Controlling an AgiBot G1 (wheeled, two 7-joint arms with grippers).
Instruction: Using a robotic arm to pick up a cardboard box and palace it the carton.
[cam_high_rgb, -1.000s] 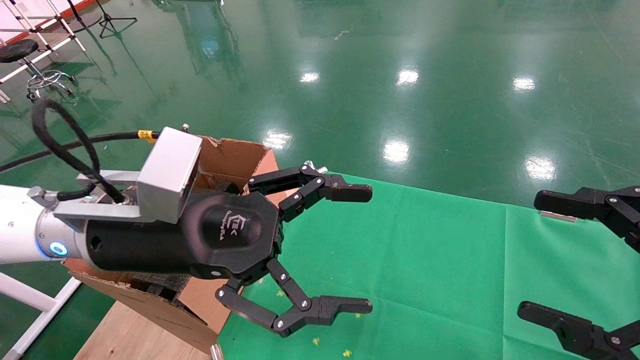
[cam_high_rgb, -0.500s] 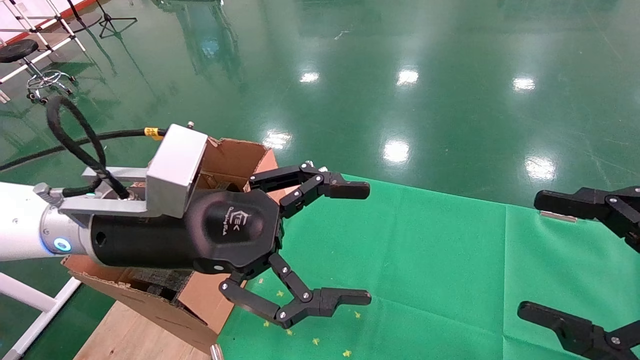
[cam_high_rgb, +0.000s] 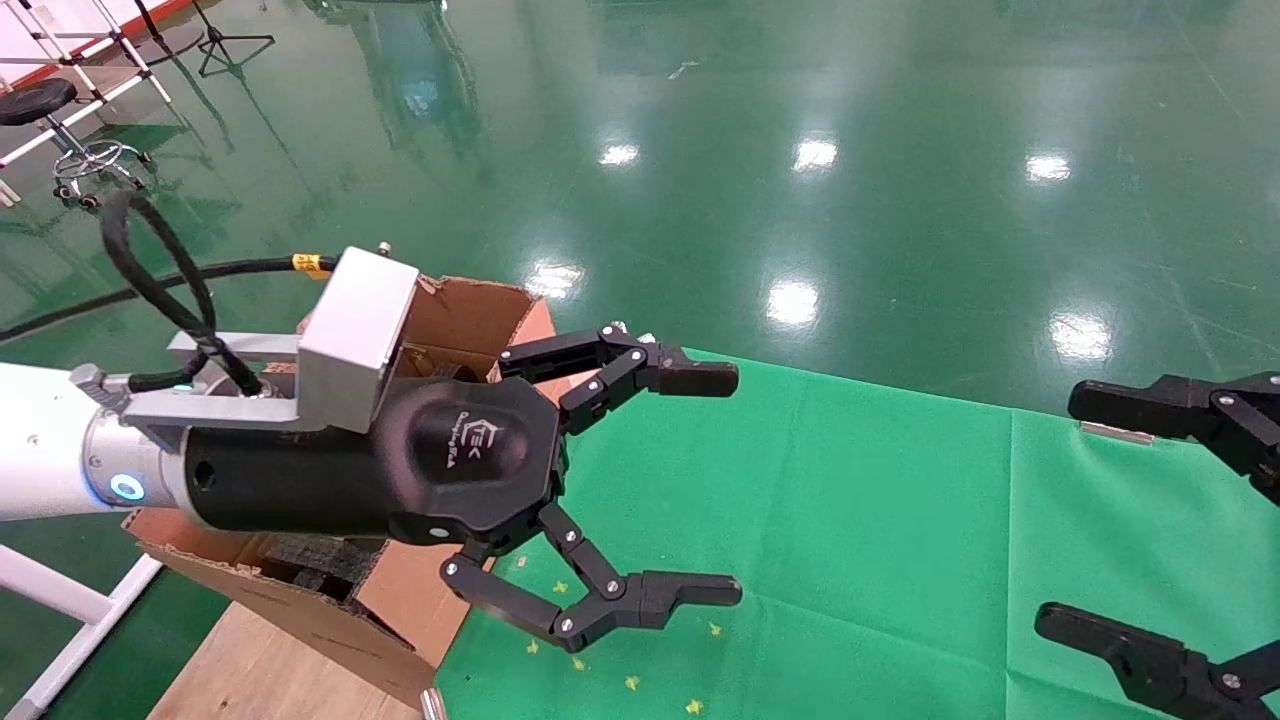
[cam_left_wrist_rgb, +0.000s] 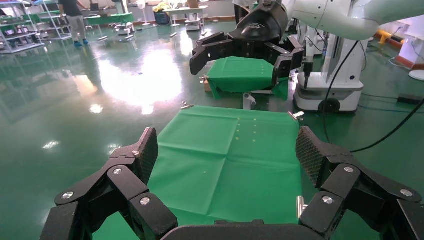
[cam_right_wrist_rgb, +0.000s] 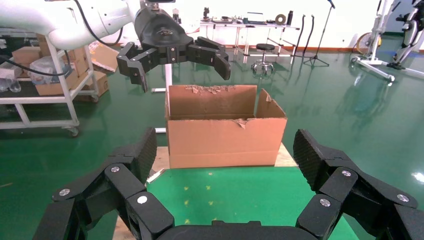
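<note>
The cardboard box is in view in every head frame. The carton (cam_high_rgb: 470, 310), large and brown with ragged flaps and black foam inside, stands at the left end of the green-clothed table (cam_high_rgb: 850, 500). It also shows in the right wrist view as the carton (cam_right_wrist_rgb: 225, 135). My left gripper (cam_high_rgb: 735, 485) on the white robotic arm hangs beside the carton's right side, over the cloth. It is open and holds nothing. The left wrist view shows only bare cloth between its pads (cam_left_wrist_rgb: 148, 150). My right gripper (cam_high_rgb: 1060, 510) is open and empty at the table's right end.
The carton rests on a wooden board (cam_high_rgb: 250, 670) with a white frame leg (cam_high_rgb: 60, 600) beside it. A stool (cam_high_rgb: 40, 105) and stands sit far left on the glossy green floor. A metal clip (cam_high_rgb: 1115, 432) holds the cloth's far edge.
My left arm's wrist has crept slightly to the right and its lower finger has risen a little. It stays open. The right gripper has not moved.
</note>
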